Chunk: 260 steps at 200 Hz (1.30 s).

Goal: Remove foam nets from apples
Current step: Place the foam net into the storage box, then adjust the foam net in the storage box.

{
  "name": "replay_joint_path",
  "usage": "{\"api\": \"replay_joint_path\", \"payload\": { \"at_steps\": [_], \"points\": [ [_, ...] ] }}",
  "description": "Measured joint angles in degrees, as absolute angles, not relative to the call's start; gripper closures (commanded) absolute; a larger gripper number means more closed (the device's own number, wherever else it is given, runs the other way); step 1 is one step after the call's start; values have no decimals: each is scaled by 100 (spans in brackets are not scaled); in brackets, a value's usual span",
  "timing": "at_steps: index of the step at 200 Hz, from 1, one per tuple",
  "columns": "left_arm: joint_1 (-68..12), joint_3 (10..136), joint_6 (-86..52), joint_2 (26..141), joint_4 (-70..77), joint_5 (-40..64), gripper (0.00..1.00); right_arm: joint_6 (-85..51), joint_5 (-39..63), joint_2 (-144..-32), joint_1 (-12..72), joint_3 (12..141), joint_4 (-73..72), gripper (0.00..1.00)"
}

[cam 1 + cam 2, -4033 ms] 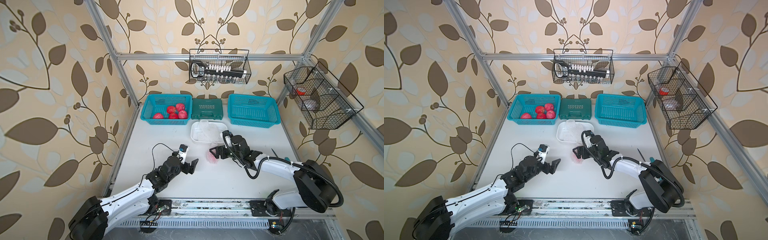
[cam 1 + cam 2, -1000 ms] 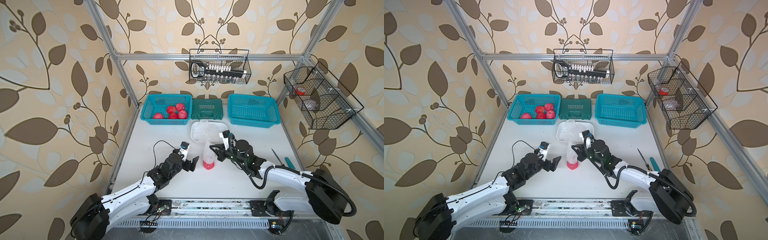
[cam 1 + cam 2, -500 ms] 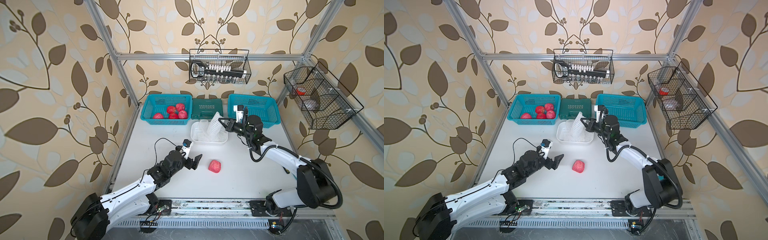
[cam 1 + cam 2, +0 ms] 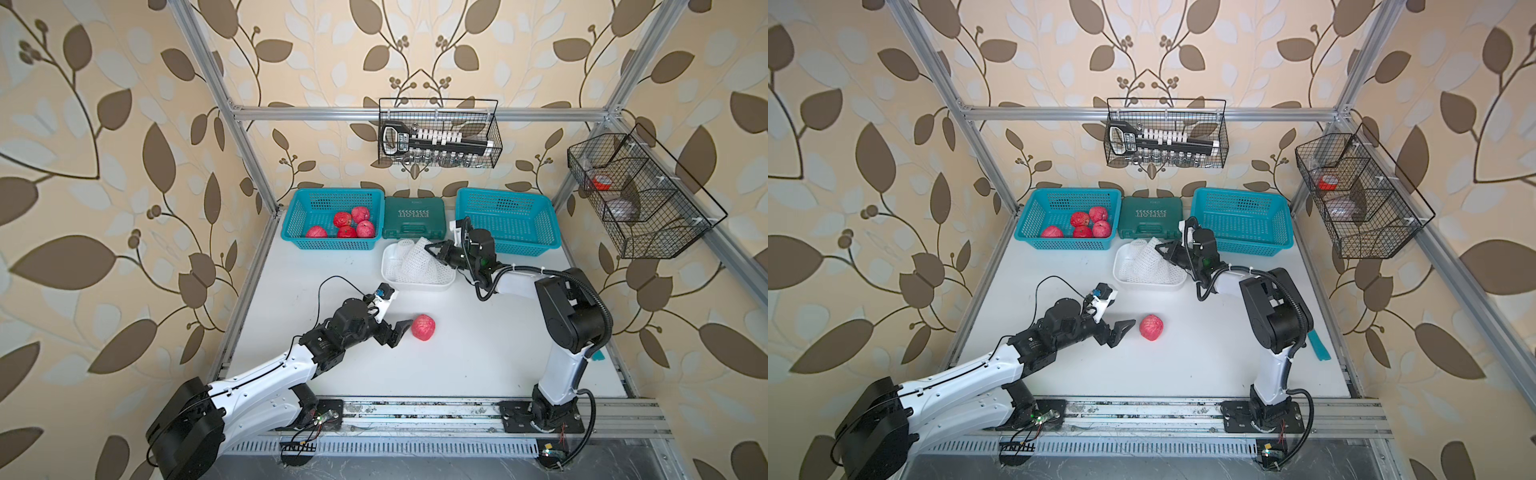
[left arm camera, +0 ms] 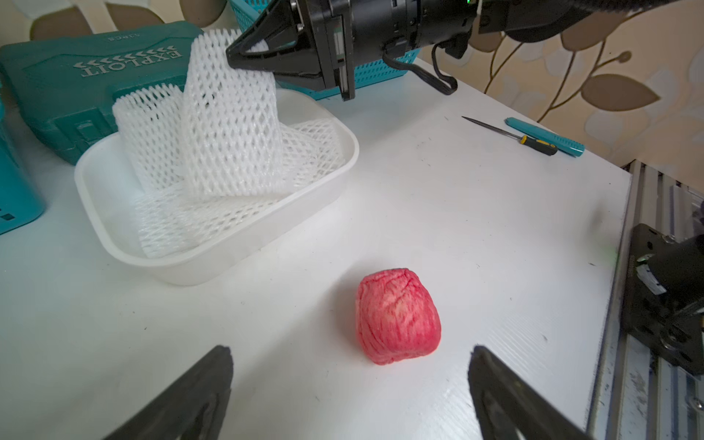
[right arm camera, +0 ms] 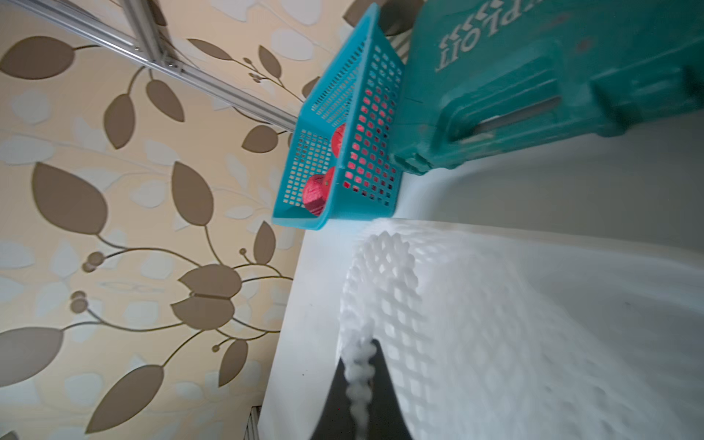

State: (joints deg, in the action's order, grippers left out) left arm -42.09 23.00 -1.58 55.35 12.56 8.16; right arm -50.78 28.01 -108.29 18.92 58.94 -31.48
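Over the white tub (image 5: pixel 213 263), the foam net (image 5: pixel 232 125) hangs pinched in the clamped jaws of your right gripper (image 5: pixel 238 59), its lower end resting among the other nets (image 5: pixel 183 224) inside; this step likely wants a release. The stripped apple (image 5: pixel 398 316) sits on the table (image 5: pixel 457 213) just ahead of your left gripper (image 5: pixel 350 352), spread wide and empty: closing on it probably comes next. Five bare apples (image 4: pixel 353 224) lie in one teal basket (image 4: pixel 291 232); the other teal basket (image 4: pixel 505 216) shows nothing.

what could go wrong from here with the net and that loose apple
The foam net, pinched in the right jaws, stands above the rim of the white tub; released, it may flop out. The bare apple lies loose before the open left jaws; a nudge could roll it.
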Motion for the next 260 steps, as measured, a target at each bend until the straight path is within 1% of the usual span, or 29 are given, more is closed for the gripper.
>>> {"api": "replay_joint_path", "payload": {
  "at_steps": [11, 22, 25, 41, 44, 55, 64, 84, 95, 117, 133, 143, 153, 164, 170, 176, 183, 217, 260],
  "points": [
    [-4209, 2300, -154, 5535, 1223, 858, 3, -4954, 2663, -10833, 1865, 5894, -2965, 92],
    [-4209, 2300, -150, 5535, 1203, 860, 3, -4786, 2506, -10829, 1850, 5898, -2768, 72],
    [-4209, 2300, -150, 5535, 1201, 860, 3, -4722, 2467, -10829, 1844, 5898, -2711, 68],
    [-4209, 2300, -150, 5535, 1203, 858, 3, -4477, 2200, -10803, 1824, 5905, -2340, 60],
    [-4209, 2300, -150, 5535, 1203, 856, 3, -4412, 2182, -10785, 1824, 5905, -2274, 54],
    [-4209, 2300, -152, 5535, 1208, 854, 2, -4278, 1999, -10680, 1824, 5898, -2025, 43],
    [-4209, 2300, -154, 5535, 1210, 849, 2, -4104, 1881, -10545, 1824, 5896, -1850, 39],
    [-4209, 2300, -156, 5535, 1210, 840, 1, -3865, 1568, -10090, 1824, 5894, -1479, 36],
    [-4209, 2300, -156, 5535, 1210, 838, 1, -3741, 1424, -9819, 1824, 5894, -1330, 33],
    [-4209, 2300, -158, 5535, 1210, 832, 1, -3542, 1194, -9295, 1824, 5894, -1085, 30],
    [-4209, 2300, -156, 5537, 1212, 832, 1, -3435, 1076, -9000, 1824, 5894, -904, 31],
    [-4209, 2300, -158, 5542, 1212, 832, 1, -3369, 1028, -8871, 1824, 5894, -814, 38],
    [-4209, 2300, -158, 5559, 1214, 834, 1, -3273, 1041, -8770, 1833, 5894, -751, 42],
    [-4209, 2303, -158, 5594, 1205, 851, 1, -3183, 1142, -8731, 1855, 5892, -768, 51],
    [-4209, 2309, -158, 5623, 1197, 869, 1, -3100, 1275, -8731, 1885, 5894, -821, 57],
    [-4209, 2324, -156, 5655, 1181, 895, 1, -3011, 1417, -8764, 1922, 5911, -829, 66],
    [-4209, 2353, -158, 5708, 1168, 923, 1, -2930, 1586, -8849, 1979, 5983, -805, 71],
    [-4211, 2443, -158, 5892, 1149, 1079, 1, -2670, 1870, -9767, 2217, 6652, -753, 71],
    [-4246, 2458, -163, 5894, 1055, 1146, 1, -2624, 1890, -10689, 2322, 6698, -810, 71]
  ]
}}
